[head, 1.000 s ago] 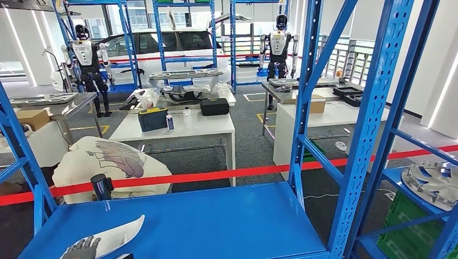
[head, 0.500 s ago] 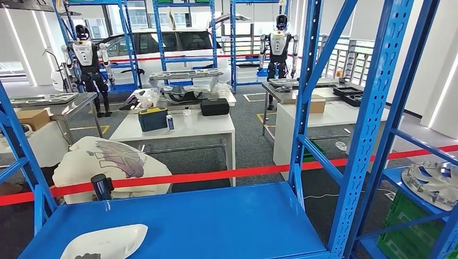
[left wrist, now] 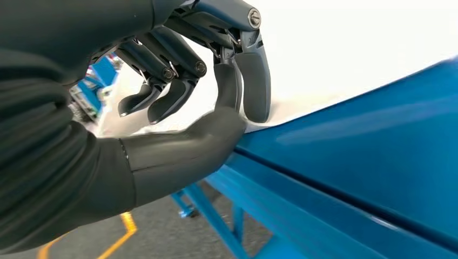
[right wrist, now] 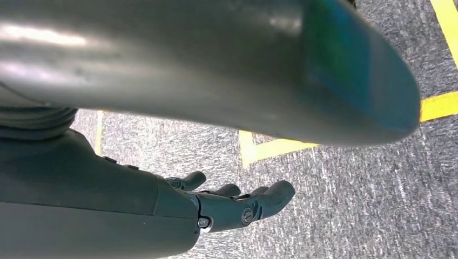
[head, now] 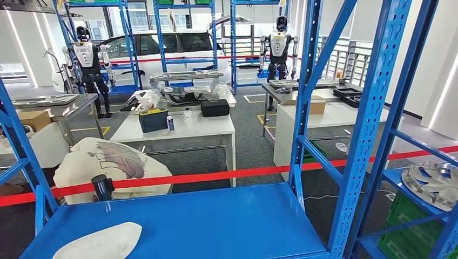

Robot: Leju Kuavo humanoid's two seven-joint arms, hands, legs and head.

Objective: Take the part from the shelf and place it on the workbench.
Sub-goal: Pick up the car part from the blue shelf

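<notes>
The white, smooth, curved plastic part [head: 97, 242] lies at the near left corner of the blue metal shelf [head: 216, 221], close to its front edge. In the left wrist view the left hand [left wrist: 216, 97] pinches the edge of this part [left wrist: 302, 102] between its thick grey thumb and dark fingertips [left wrist: 254, 91], right at the lip of the shelf [left wrist: 351, 162]; the other fingers curl apart beside them. The right hand [right wrist: 232, 202] hangs over grey carpet with yellow floor lines [right wrist: 437, 105], its fingers loosely spread and holding nothing.

Beyond the shelf a red barrier tape [head: 216, 175] runs across the whole scene, with a short black post [head: 101, 186] at the left. Behind the tape sits a large white rounded body panel with grey markings [head: 108, 162]. To the right, on a lower neighbouring shelf, rests a silver metal disc-shaped casting [head: 432, 183] above a green plastic crate [head: 405, 226].

Further back stands a white bench [head: 183, 127] carrying a dark toolbox with a yellow top [head: 153, 118] and a black case [head: 214, 107]. Far off are a white car [head: 162, 46] and two standing humanoid robots [head: 86, 59], [head: 278, 46]
</notes>
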